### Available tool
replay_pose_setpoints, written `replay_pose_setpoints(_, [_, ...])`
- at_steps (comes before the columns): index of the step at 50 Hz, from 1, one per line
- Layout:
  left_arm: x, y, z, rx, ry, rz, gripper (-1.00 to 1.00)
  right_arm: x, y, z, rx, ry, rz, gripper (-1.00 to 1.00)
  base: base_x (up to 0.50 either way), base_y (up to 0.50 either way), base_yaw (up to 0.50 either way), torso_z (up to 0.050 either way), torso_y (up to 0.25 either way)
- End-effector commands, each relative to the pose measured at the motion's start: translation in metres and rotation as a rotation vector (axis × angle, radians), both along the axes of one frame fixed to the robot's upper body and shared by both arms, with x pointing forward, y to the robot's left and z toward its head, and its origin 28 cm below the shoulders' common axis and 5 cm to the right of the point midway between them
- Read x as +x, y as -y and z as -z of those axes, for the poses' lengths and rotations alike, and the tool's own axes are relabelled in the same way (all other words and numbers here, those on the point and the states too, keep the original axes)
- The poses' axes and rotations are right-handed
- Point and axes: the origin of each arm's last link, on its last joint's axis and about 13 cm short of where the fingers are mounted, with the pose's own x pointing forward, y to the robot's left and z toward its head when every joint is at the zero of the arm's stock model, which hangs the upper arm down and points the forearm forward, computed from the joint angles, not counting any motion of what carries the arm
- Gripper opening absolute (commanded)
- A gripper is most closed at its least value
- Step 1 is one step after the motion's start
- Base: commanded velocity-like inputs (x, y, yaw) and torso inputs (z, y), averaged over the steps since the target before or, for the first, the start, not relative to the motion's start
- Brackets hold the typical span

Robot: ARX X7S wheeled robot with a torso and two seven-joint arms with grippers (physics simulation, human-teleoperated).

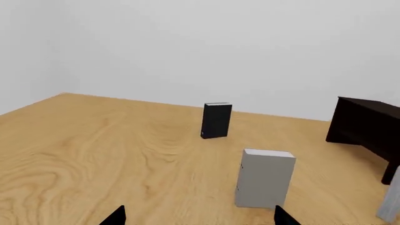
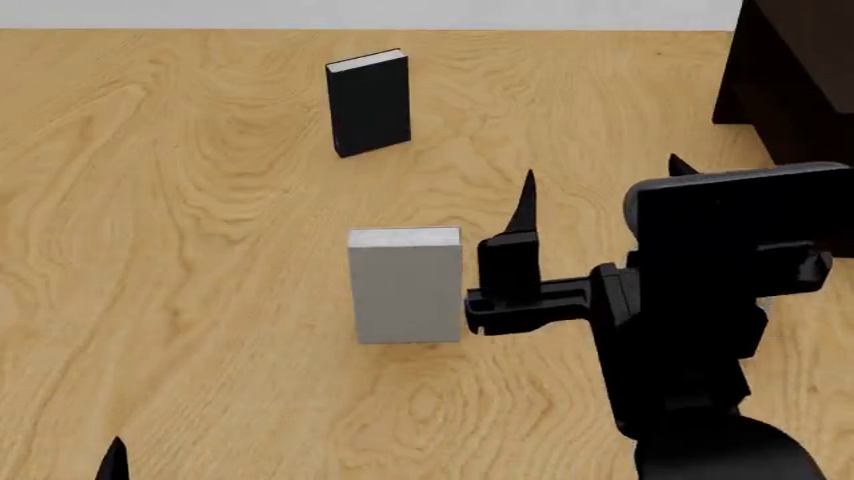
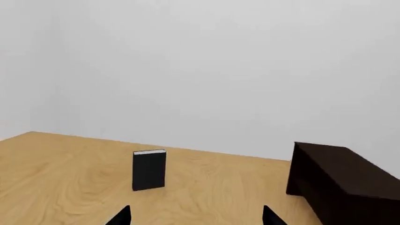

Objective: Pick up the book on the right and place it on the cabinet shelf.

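Two grey books stand upright on the wooden floor. One grey book [image 2: 404,285] is in the middle and also shows in the left wrist view [image 1: 262,178]. The other, the book on the right [image 1: 390,200], shows only as a sliver at the left wrist view's edge; in the head view my right arm hides it. The dark cabinet [image 2: 790,80] stands far right [image 1: 368,124] [image 3: 344,185]; its shelf boards cannot be made out. My right gripper [image 2: 603,178] [image 3: 196,218] is open and empty, above the floor right of the middle grey book. My left gripper [image 1: 200,219] is open and empty.
A black book with white pages [image 2: 367,100] stands upright farther back [image 1: 216,120] [image 3: 149,169]. A white wall closes the floor behind it. One left fingertip [image 2: 114,462] shows at the head view's lower left.
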Motion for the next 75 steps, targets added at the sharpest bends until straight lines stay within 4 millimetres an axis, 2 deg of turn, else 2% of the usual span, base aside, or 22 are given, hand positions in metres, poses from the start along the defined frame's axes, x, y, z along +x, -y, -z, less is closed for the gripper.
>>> replay_pose_setpoints(1, [-0.01, 0.004, -0.001, -0.043, -0.001, 0.038, 1.0, 0.009, 0.01, -0.043, -0.008, 0.029, -0.028, 1.0, 0.0, 0.0, 0.0, 0.0, 0.0])
replay_pose_setpoints(12, [-0.011, 0.006, 0.0, -0.068, -0.016, 0.052, 1.0, 0.014, 0.015, -0.061, -0.037, 0.046, -0.017, 1.0, 0.0, 0.0, 0.0, 0.0, 0.0])
replay_pose_setpoints(28, [-0.009, 0.007, 0.004, -0.086, -0.037, 0.07, 1.0, 0.013, 0.012, -0.063, -0.065, 0.047, -0.059, 1.0, 0.14, -0.24, 0.0, 0.0, 0.0])
replay_pose_setpoints(43, [-0.008, 0.009, -0.003, -0.094, -0.035, 0.086, 1.0, 0.008, 0.009, -0.067, -0.081, 0.071, -0.092, 1.0, 0.47, -0.2, 0.0, 0.0, 0.0])
replay_pose_setpoints(75, [-0.008, 0.007, -0.001, -0.102, -0.041, 0.088, 1.0, 0.008, 0.004, -0.067, -0.066, 0.065, -0.129, 1.0, 0.5, -0.08, 0.0, 0.0, 0.001])
